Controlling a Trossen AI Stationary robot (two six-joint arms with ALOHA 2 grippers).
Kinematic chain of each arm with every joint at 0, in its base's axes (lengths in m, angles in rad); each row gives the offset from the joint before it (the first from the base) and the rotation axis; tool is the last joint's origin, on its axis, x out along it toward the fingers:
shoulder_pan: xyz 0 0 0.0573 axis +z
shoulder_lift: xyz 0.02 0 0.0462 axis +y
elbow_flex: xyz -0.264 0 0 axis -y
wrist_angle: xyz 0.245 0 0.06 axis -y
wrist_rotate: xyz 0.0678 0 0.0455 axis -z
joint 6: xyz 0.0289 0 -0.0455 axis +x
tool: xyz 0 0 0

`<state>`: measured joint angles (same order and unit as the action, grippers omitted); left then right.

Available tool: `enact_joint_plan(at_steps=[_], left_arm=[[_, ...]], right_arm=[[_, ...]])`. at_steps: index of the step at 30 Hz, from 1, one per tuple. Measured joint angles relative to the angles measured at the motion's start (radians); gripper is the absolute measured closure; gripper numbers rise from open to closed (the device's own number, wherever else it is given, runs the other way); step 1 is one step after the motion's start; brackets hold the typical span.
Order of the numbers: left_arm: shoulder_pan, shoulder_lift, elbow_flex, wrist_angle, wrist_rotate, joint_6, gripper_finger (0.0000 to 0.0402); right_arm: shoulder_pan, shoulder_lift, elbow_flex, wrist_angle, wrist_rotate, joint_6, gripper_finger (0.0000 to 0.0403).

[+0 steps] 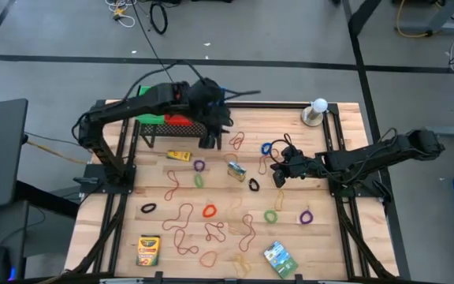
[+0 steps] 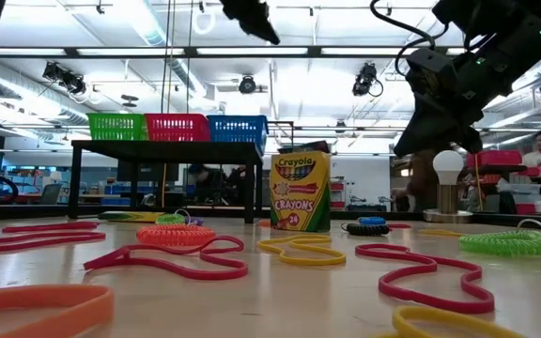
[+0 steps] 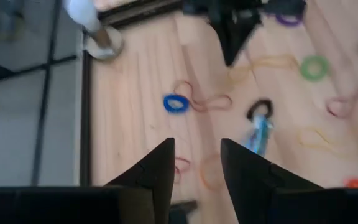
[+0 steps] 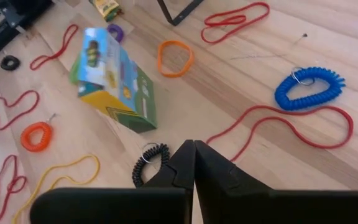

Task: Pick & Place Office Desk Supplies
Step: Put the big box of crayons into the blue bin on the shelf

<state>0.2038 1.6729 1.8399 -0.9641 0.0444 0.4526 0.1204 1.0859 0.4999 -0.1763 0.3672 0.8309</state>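
Rubber-band loops and coiled loops in red, orange, green, purple, blue and black lie scattered on the wooden table (image 1: 211,211). One crayon box (image 1: 236,170) stands mid-table, another (image 1: 148,249) lies at the near left, and a small one (image 1: 179,155) lies by the rack. A green packet (image 1: 278,255) lies near the front edge. My left gripper (image 1: 210,142) hovers open and empty beside the rack (image 3: 197,163). My right gripper (image 1: 278,177) is shut and empty (image 4: 194,155). It hangs above the table between a black coil (image 4: 149,163) and a red band (image 4: 278,124).
A black wire-mesh rack (image 1: 172,126) with green and red items stands at the far left of the table. A white ball on a round base (image 1: 317,110) stands at the far right corner. A blue coil (image 4: 308,87) and an orange band (image 4: 174,58) lie near my right gripper.
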Motion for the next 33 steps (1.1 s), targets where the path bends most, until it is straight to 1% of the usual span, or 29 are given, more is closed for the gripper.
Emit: enact_joint_plan(at_steps=[3,7,10,15,22,26,33], left_arm=[[-0.012,0.029,-0.038,0.008,0.046,0.006,0.0249],[-0.027,0.089,-0.120,0.064,0.155,0.014,0.0214],[-0.045,0.134,-0.162,0.123,0.156,0.056,0.0184],[-0.076,0.217,-0.173,0.176,0.134,0.096,0.0149],[-0.092,0.283,-0.173,0.197,0.109,0.098,0.0142],[-0.093,0.293,-0.172,0.203,0.110,0.100,0.0143],[-0.093,0.293,-0.172,0.211,0.079,0.158,0.0143]], right_arm=[[0.000,0.000,0.000,0.001,0.001,-0.005,0.0387],[0.000,0.000,0.000,0.001,0.001,-0.009,0.0387],[0.000,0.000,0.000,-0.002,0.001,-0.009,0.0387],[0.000,0.000,0.000,-0.003,0.001,-0.009,0.0387],[0.000,0.000,0.000,-0.004,0.001,-0.009,0.0387],[0.000,0.000,0.000,-0.004,0.001,-0.009,0.0387],[0.000,0.000,0.000,-0.004,0.001,-0.009,0.0387]])
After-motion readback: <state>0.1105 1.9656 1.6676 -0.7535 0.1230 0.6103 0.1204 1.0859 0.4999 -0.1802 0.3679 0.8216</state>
